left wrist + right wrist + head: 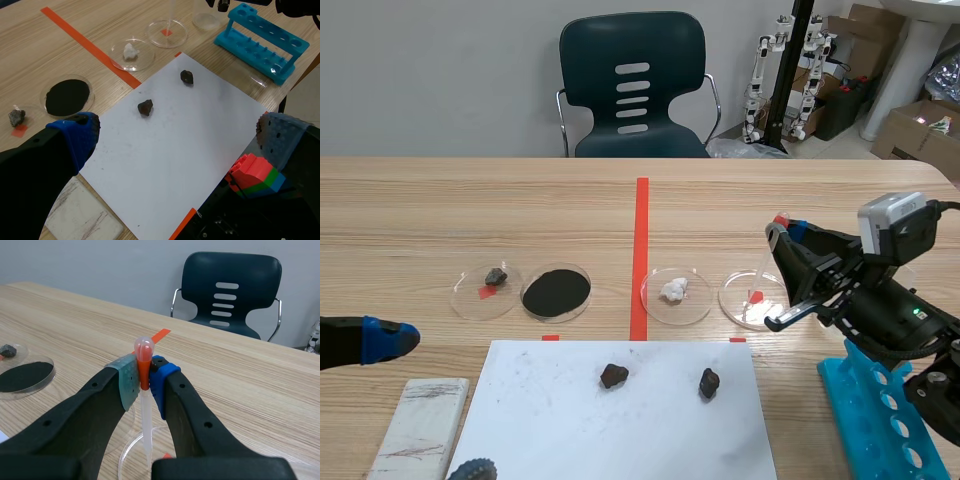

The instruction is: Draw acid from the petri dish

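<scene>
A clear petri dish [753,298] sits on the table right of the red tape line, over a small red mark. A thin plastic pipette [767,262] with an orange-red bulb stands in it, tip down near that mark. My right gripper [782,232] is shut on the pipette's bulb [144,351], the pads pressing its orange neck; the stem [146,425] hangs down into the dish [131,450]. My left gripper [177,140] is open with nothing in it, hovering low at the near left over the white paper [190,135]; one blue pad [388,339] shows in the scene view.
Left of the pipette dish stand a dish with a white lump [676,294], a dish of black powder [556,292] and one holding a small rock [486,288]. Two dark rocks [613,375] [709,382] lie on the paper. A blue tube rack [878,420] stands near right, a white block [420,425] near left.
</scene>
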Available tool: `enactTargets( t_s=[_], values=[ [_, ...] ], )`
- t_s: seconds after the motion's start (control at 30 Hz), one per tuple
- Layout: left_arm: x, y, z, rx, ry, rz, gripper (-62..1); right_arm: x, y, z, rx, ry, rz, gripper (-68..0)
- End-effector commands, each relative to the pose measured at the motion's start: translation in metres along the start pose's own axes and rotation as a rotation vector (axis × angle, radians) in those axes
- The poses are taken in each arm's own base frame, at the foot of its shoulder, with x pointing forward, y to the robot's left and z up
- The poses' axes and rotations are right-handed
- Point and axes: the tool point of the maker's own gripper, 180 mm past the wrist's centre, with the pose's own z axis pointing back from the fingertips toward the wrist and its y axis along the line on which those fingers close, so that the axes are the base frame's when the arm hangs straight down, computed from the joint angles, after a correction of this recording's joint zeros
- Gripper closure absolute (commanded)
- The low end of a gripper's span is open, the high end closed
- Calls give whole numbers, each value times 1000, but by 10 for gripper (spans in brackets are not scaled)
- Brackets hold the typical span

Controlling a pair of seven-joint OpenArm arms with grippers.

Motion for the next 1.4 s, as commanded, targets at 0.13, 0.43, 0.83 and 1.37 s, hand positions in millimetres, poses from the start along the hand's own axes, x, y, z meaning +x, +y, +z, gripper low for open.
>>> enactTargets(
  t_s=[0.13,0.43,0.83,1.37],
  values=[
    [6,0,0,3,-26,5,-623,10,-5,-3,2,-35,11,-64],
    [6,0,0,3,-26,5,-623,10,-5,-3,2,-34,11,-64],
    [6,0,0,3,-26,5,-623,10,-6,-3,2,-34,13,-64],
    [6,0,0,3,-25,5,-623,41,-6,-6,45,-90,92,-64]
  ],
)
